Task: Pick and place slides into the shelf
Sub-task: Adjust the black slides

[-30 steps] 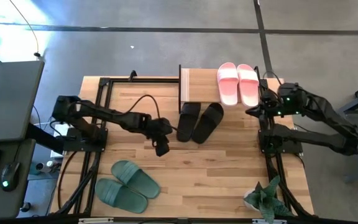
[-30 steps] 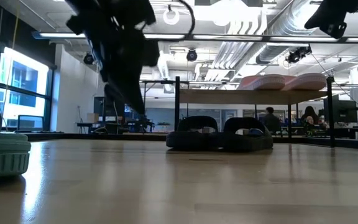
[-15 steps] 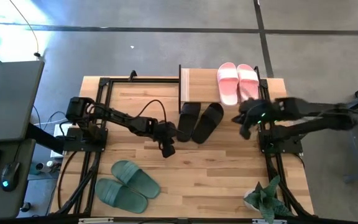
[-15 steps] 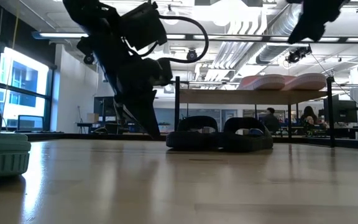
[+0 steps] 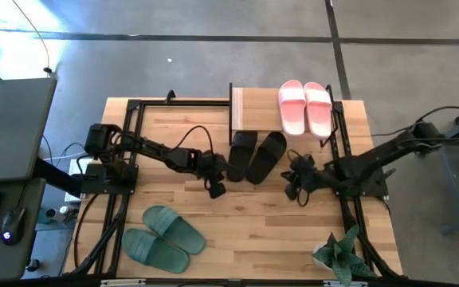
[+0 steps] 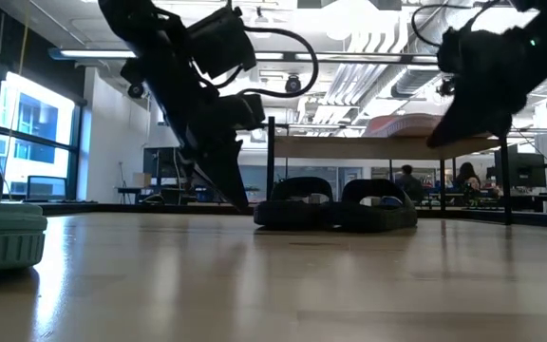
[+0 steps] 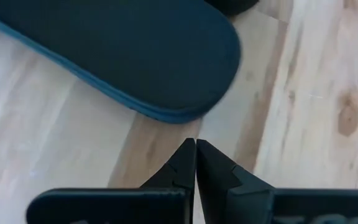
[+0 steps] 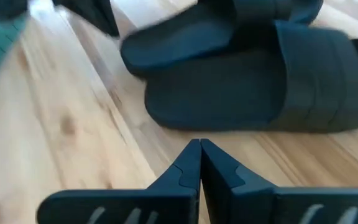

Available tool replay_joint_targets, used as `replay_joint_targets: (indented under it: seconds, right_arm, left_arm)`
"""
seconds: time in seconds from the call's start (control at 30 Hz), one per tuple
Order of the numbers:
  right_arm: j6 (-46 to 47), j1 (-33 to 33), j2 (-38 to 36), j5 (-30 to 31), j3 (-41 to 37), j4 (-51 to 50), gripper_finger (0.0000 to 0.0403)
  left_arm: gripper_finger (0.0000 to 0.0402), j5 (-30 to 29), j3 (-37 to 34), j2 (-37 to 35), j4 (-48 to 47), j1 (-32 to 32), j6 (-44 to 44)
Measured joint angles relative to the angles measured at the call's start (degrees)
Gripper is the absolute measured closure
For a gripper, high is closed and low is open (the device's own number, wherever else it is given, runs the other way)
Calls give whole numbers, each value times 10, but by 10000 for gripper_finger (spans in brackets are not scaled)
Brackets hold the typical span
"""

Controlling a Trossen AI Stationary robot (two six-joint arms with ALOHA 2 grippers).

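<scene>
Your left pincer (image 5: 217,190), tips pinched together, sits at 9 o'clock of the black slides (image 5: 256,156); right pincer (image 5: 296,190), also pinched, at 5 o'clock.

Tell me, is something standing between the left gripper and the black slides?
Nothing visible does. The left gripper is beside the heel of the nearer of the black slides, fingers shut, with only bare table between them in the left wrist view.

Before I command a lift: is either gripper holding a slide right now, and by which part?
Nothing is held. The left gripper and right gripper both have their jaws shut on nothing, just short of the black slides on the table.
</scene>
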Motion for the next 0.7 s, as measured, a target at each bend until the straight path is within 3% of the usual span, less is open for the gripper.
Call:
replay_joint_targets:
  seconds: [0.17, 0.4, 0.7]
  right_arm:
    - [11, 23, 89, 47, 20, 10, 403]
    - [37, 22, 197, 37, 22, 68, 403]
    - [104, 1, 272, 55, 22, 89, 403]
  left_arm:
    - [399, -3, 0, 0, 4, 16, 1]
    - [399, 35, 0, 28, 20, 21, 14]
    - [399, 51, 36, 69, 57, 22, 15]
